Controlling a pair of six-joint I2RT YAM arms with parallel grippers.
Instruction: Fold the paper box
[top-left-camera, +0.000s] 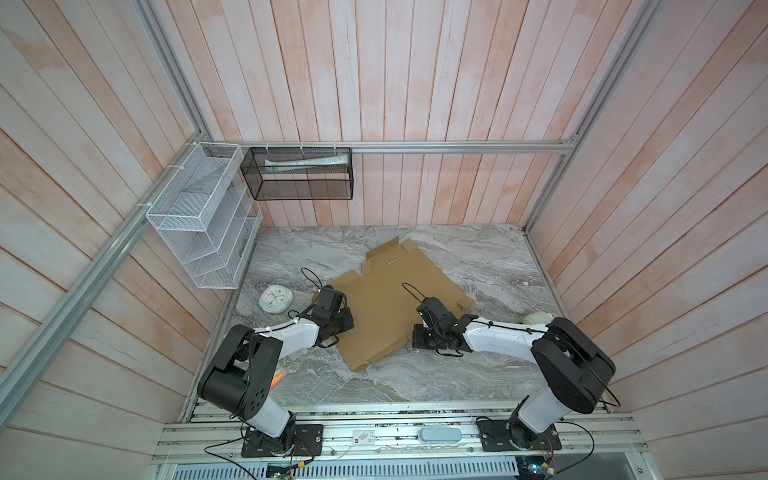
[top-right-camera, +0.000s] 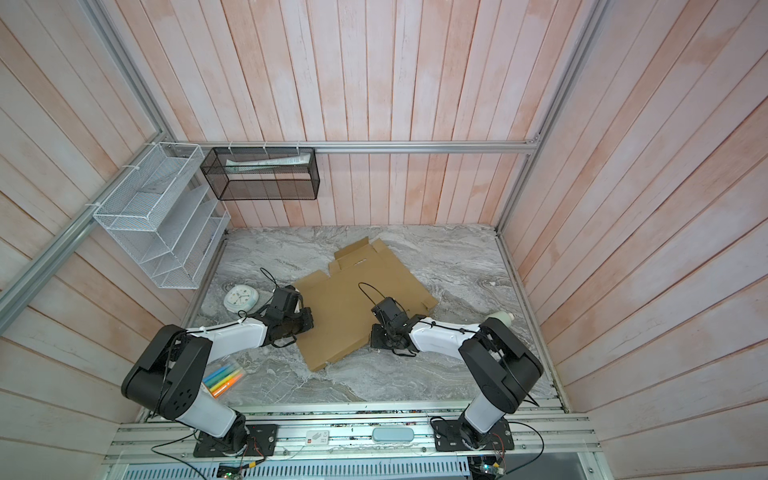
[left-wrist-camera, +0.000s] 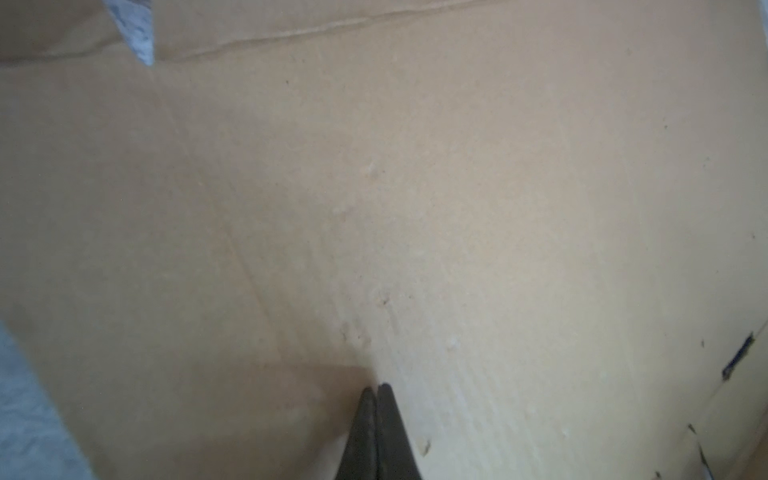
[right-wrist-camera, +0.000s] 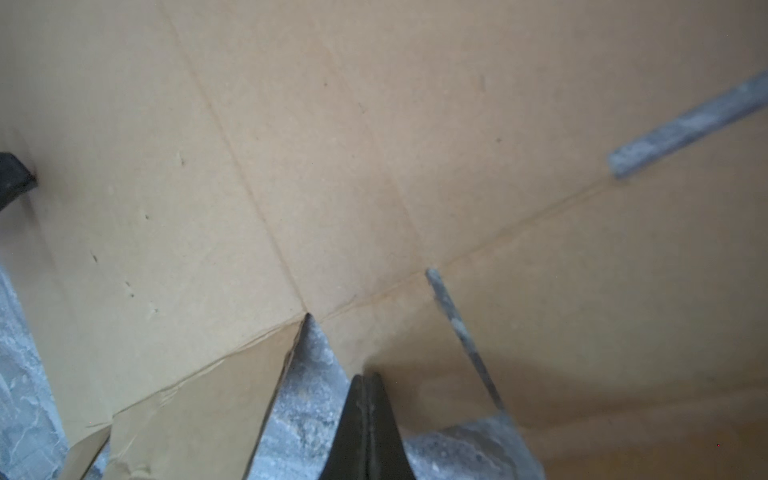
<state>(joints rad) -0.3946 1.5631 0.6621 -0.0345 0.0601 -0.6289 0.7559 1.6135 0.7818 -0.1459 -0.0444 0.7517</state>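
The paper box (top-left-camera: 386, 291) is a flat brown cardboard sheet with flaps and creases, lying unfolded at an angle on the marble table (top-left-camera: 478, 257); both top views show it (top-right-camera: 353, 291). My left gripper (top-left-camera: 348, 322) is shut with nothing in it, its tips low over the sheet's left part. In the left wrist view those tips (left-wrist-camera: 376, 388) meet just above the cardboard (left-wrist-camera: 415, 187). My right gripper (top-left-camera: 417, 337) is also shut and empty, at the sheet's near right edge. Its tips (right-wrist-camera: 365, 376) sit beside a V-shaped notch between flaps (right-wrist-camera: 332, 145).
A pale round clock (top-left-camera: 275, 300) lies left of the left gripper. Coloured markers (top-right-camera: 224, 378) lie by the left arm's base. A white object (top-left-camera: 538, 319) sits behind the right arm. A white mesh rack (top-left-camera: 199, 220) and a black mesh basket (top-left-camera: 299, 174) hang on the walls.
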